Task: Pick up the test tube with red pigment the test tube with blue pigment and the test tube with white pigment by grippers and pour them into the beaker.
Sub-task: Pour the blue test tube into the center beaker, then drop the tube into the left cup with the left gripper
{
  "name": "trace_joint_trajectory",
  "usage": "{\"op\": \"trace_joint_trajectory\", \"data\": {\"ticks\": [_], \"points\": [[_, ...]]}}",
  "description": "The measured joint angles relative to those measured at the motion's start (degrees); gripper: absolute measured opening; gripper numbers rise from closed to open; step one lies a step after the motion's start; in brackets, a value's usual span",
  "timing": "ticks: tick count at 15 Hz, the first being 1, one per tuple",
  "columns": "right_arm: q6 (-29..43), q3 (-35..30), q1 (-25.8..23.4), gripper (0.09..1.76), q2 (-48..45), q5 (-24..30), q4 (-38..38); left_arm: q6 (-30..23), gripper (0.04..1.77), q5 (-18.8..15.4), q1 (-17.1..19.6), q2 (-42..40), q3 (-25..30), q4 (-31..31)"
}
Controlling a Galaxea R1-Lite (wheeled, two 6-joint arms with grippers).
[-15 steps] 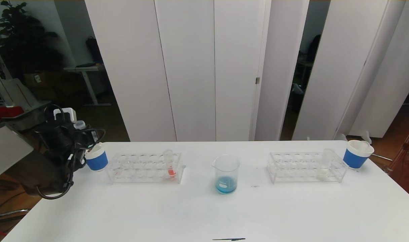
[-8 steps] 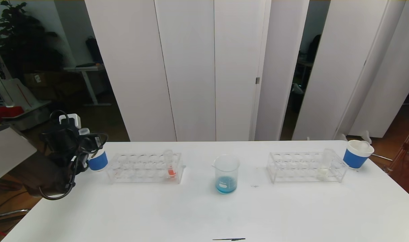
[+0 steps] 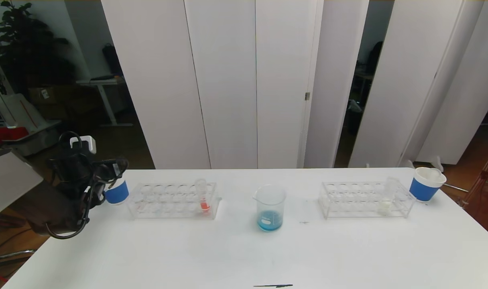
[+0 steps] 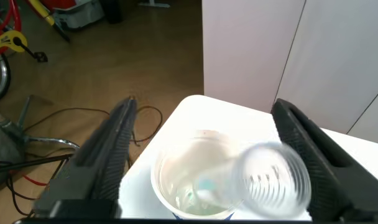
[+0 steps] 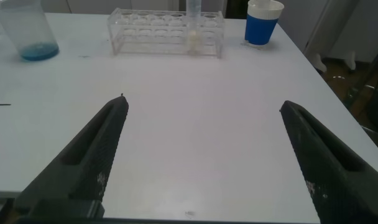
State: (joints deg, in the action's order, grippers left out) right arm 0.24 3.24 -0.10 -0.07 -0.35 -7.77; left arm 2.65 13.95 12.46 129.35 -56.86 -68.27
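Tabletop: tube [image 4: 273,180] between left gripper [image 4: 204,155] fingers

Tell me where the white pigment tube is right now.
In the head view, the test tube with white pigment stands upright near the right end of the right-hand rack, beside the blue paper cup.

The beaker [image 3: 270,207] stands upright on the desk [image 3: 244,257], clear, with white scale marks and a shallow blue pool at its bottom. Left of the beaker, the red tube [image 3: 203,196] stands upright in a clear rack [image 3: 172,200]. Right of the beaker, the white tube [image 3: 387,196] stands upright in a second rack [image 3: 362,199]. Far left of the beaker, an emptied tube [image 4: 271,178] lies tilted in a blue cup [image 3: 117,193].
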Motion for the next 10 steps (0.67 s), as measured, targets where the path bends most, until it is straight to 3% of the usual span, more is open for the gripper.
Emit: {"op": "trace_joint_trajectory", "data": {"ticks": [1,10], "points": [[0.0,0.0,0.0,1.75,0.0,0.0,0.0,-0.1,1.75,0.0,0.0,-0.1,0.0,0.0],[0.0,0.0,0.0,1.75,0.0,0.0,0.0,0.3,1.75,-0.6,-0.2,-2.3,0.2,0.8]]}}
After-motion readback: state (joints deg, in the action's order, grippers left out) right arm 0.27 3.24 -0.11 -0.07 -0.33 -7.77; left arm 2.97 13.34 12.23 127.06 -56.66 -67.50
